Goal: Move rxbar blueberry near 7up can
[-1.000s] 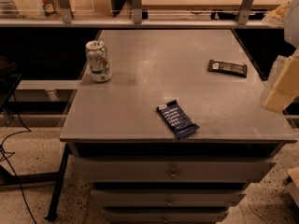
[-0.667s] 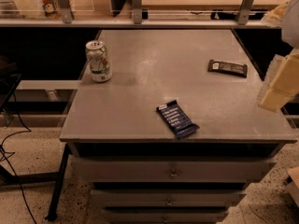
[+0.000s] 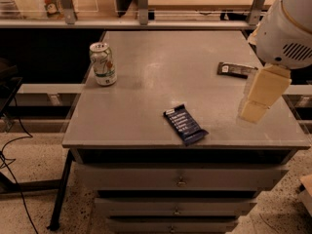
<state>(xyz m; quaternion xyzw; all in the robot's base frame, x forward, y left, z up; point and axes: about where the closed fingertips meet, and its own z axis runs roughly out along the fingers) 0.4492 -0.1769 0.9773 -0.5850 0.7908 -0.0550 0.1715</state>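
Grey, flat metal worktop [image 3: 146, 116] formed the top of a cabinet with three shallow drawers [image 3: 146, 177] below it. All three were shut, each with a small central pull, and their contents could not be seen. The 7up can [image 3: 103, 63], a small white and pale-green drink can with red and green markings and a silver top, stood upright near the left rear of the worktop. Whether it was opened could not be told. The rxbar blueberry [image 3: 185, 125], a flat rectangular dark-blue wrapper with lines of white text, lay flat near the front edge, about midway across. It was angled with its long side running from rear-left to front-right, and it sat well apart from the can with nothing touching it. A dark brown bar wrapper [image 3: 236, 69] lay flat toward the right rear. The cream-coloured gripper [image 3: 253, 111] hung below a rounded white arm housing [image 3: 287, 28] over the right side of the worktop, to the right of the blue bar and clear of it. It held nothing visible, and its state could not be determined. Black cables [image 3: 14, 150] trailed over the speckled floor [image 3: 29, 174] at the left.
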